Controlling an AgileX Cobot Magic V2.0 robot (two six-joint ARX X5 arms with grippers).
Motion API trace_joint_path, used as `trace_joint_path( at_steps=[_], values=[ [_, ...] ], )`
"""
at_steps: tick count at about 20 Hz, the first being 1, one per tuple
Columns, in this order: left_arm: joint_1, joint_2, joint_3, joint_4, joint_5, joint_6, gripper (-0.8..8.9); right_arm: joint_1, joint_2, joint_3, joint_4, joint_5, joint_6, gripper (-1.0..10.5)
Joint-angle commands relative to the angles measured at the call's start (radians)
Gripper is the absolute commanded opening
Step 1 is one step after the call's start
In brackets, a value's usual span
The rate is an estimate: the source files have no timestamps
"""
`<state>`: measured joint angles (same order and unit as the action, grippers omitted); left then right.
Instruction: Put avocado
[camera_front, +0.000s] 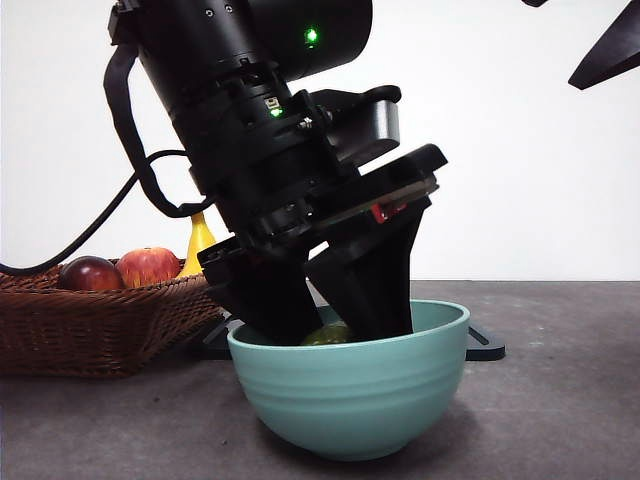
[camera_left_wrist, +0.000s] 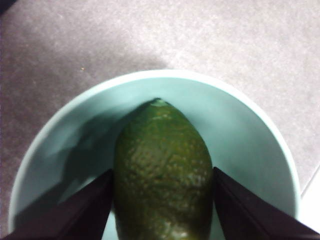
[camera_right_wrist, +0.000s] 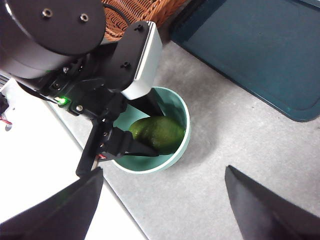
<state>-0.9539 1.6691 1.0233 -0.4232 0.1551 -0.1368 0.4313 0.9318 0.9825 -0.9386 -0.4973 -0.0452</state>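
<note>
Pictured inside a pale green bowl (camera_front: 350, 395) on a grey table (camera_front: 560, 400): a dark green avocado (camera_left_wrist: 162, 170), lying lengthwise between the two black jaws of the left gripper (camera_left_wrist: 162, 207), its pointed end toward the bowl's far wall. Reaching steeply down into the bowl from above, with one jaw against each flank of the fruit, closed on it. From the front, only a small green patch of the avocado (camera_front: 327, 335) visible over the rim between the dark jaws. To the side of the bowl, a brown wicker basket (camera_front: 95, 325) holding a red apple (camera_front: 147, 266), a dark red-purple fruit (camera_front: 90, 273) and something yellow (camera_front: 199, 243) behind them. Beyond the bowl, a dark blue tray (camera_right_wrist: 260, 50) flat on the table. High above and well apart from the bowl, the right gripper (camera_right_wrist: 162, 200), jaws spread wide and holding nothing.
</note>
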Motion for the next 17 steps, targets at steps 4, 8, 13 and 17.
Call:
trace_joint_path(
  at_steps=[4,8,13,17],
  values=[
    [-0.018,0.018,0.069,-0.037,-0.001,0.011,3.14,0.006,0.009,0.018,0.005,0.000,0.008,3.9],
    [-0.018,0.018,0.189,-0.122,-0.001,0.012,3.14,0.006,0.009,0.018,0.005,0.000,0.008,3.9],
    [0.030,-0.053,0.287,-0.179,-0.001,0.010,3.12,0.006,0.009,0.018,0.003,0.000,0.008,3.9],
    [0.150,-0.227,0.287,-0.185,-0.002,-0.003,3.11,0.006,0.009,0.018,0.003,0.001,0.007,3.9]
  ],
)
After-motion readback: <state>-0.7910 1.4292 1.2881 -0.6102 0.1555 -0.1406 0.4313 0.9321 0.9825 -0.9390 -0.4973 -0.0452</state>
